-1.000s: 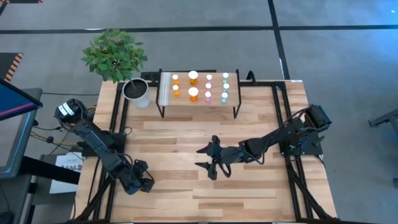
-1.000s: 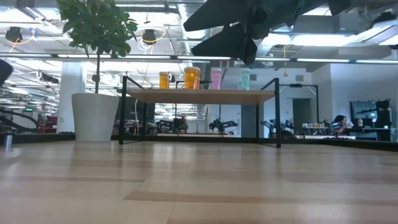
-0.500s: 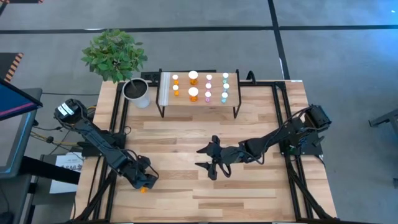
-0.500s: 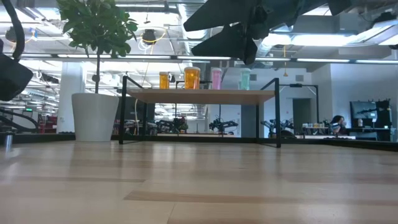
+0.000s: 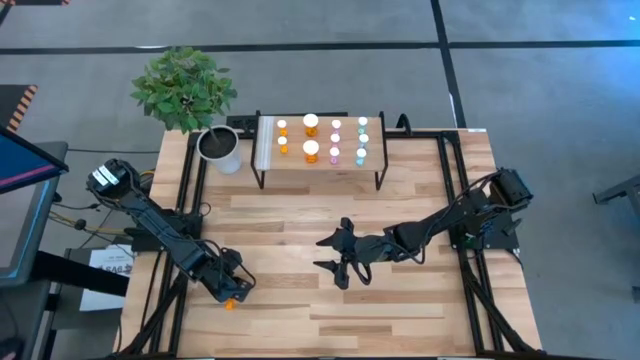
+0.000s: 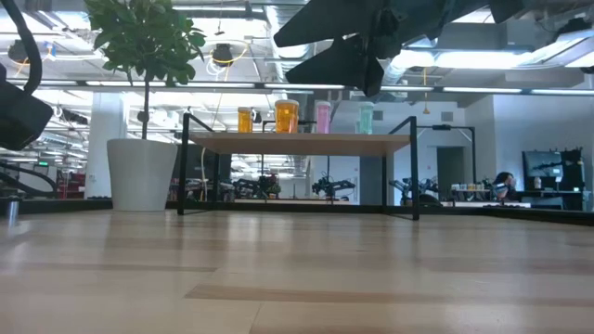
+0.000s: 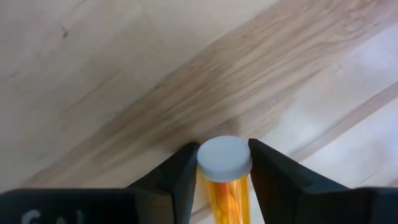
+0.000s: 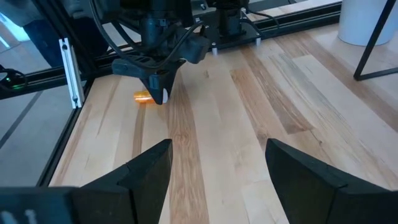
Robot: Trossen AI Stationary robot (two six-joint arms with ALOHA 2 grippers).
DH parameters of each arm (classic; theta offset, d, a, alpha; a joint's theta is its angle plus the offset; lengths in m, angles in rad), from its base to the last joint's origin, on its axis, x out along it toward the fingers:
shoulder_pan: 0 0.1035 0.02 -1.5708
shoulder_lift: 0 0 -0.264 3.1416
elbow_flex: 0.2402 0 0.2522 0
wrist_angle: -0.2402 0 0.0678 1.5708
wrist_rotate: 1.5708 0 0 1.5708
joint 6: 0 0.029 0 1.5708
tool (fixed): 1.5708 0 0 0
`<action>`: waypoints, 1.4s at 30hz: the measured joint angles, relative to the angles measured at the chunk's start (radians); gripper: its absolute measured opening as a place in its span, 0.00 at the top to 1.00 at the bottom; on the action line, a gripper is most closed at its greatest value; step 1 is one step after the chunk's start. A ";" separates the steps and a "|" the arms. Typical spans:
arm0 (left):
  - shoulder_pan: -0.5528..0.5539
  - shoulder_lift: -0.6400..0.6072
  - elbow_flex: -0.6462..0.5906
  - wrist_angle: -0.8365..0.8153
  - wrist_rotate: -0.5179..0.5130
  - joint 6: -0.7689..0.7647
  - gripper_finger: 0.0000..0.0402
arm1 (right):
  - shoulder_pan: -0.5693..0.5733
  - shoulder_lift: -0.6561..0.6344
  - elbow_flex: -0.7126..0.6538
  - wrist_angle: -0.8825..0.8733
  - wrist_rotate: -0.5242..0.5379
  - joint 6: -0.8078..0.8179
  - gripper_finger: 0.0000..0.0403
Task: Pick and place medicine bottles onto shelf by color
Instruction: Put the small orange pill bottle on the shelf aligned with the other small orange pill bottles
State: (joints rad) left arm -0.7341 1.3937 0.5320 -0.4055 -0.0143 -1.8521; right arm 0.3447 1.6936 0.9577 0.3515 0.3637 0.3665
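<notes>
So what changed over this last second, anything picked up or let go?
The left tool has shifted slightly at the table's near-left corner and is closing around an orange bottle lying there. The right tool stayed open mid-table; the bottles on the shelf are unchanged.

bottles (image 5: 322, 140) on shelf (image 5: 268, 150) | plant pot (image 5: 221, 150) left of shelf

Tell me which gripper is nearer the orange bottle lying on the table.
Left. The left gripper has its fingers on either side of the orange bottle, at the table's front left. The right gripper hangs open over the table's middle, well away from it.
</notes>
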 joint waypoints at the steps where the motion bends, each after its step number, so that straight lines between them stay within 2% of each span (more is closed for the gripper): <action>1: 0.000 0.000 0.000 0.000 -0.001 0.004 0.68 | 0.000 0.000 0.000 0.000 0.000 0.000 0.30; 9: 0.000 -0.001 -0.001 0.023 -0.042 0.044 0.74 | 0.000 0.000 0.000 0.000 0.000 0.000 0.30; 12: 0.000 -0.017 -0.007 0.030 -0.101 0.059 0.74 | 0.000 0.000 0.000 0.000 0.000 0.000 0.30; 19: 0.009 -0.122 -0.012 0.000 -0.408 0.136 0.75 | 0.000 0.000 0.000 0.000 0.000 0.000 0.30; 24: 0.050 -0.218 -0.011 -0.005 -0.691 0.290 0.75 | 0.000 0.000 0.000 0.000 0.000 0.001 0.30; 27: 0.098 -0.272 -0.011 0.011 -0.836 0.437 0.74 | 0.000 0.000 0.000 -0.003 0.000 0.000 0.30; 30: 0.156 -0.323 -0.010 0.039 -1.038 0.607 0.74 | 0.000 0.000 0.000 -0.003 0.000 0.000 0.30; 33: 0.226 -0.363 -0.010 0.128 -1.222 0.825 0.74 | 0.000 0.000 0.000 -0.003 0.000 0.001 0.30; 35: 0.283 -0.381 -0.009 0.227 -1.297 0.995 0.74 | 0.000 0.000 0.000 -0.003 0.001 0.001 0.30; 38: 0.377 -0.385 -0.008 0.412 -1.312 1.225 0.74 | 0.000 0.000 0.000 -0.003 0.001 0.000 0.30; 42: 0.503 -0.345 -0.007 0.648 -1.162 1.480 0.74 | -0.006 0.000 0.000 -0.003 0.002 0.000 0.30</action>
State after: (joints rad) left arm -0.2311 1.0485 0.5251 0.2425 -1.1765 -0.3726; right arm 0.3386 1.6936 0.9577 0.3481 0.3653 0.3668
